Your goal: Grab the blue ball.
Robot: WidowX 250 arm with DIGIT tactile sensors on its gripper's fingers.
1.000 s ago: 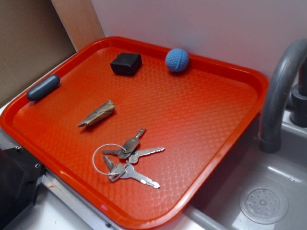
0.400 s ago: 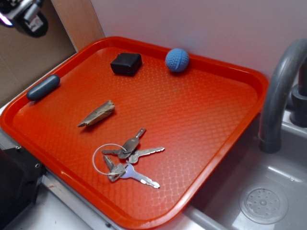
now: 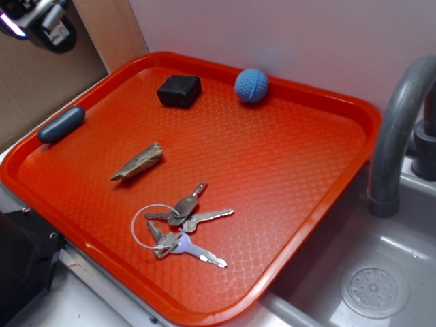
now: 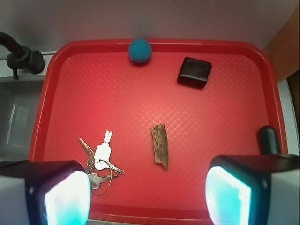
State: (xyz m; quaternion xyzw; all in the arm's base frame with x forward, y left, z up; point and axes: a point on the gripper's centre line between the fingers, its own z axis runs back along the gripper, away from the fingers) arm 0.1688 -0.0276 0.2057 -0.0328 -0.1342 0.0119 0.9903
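My arm sits high at the top-left corner of the exterior view, gripper (image 4: 140,194) hanging above the near edge of the red tray (image 3: 354,109), fingers (image 4: 56,197) spread wide, nothing between them. It has edged slightly further into frame since the last shot; in the first shot it wasn't visible. Nothing on the tray has shifted. Keys (image 3: 180,228) near front, wood piece (image 3: 138,162) mid-tray, black box (image 3: 179,90) at back. Blue ball (image 3: 251,85) sits against the back rim, right of the box.

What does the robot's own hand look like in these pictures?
The gripper has two chunky fingers with black housings and flat pale pads that glow bright cyan. From outside, only a corner shows: a black and silver head with a small violet-white light.
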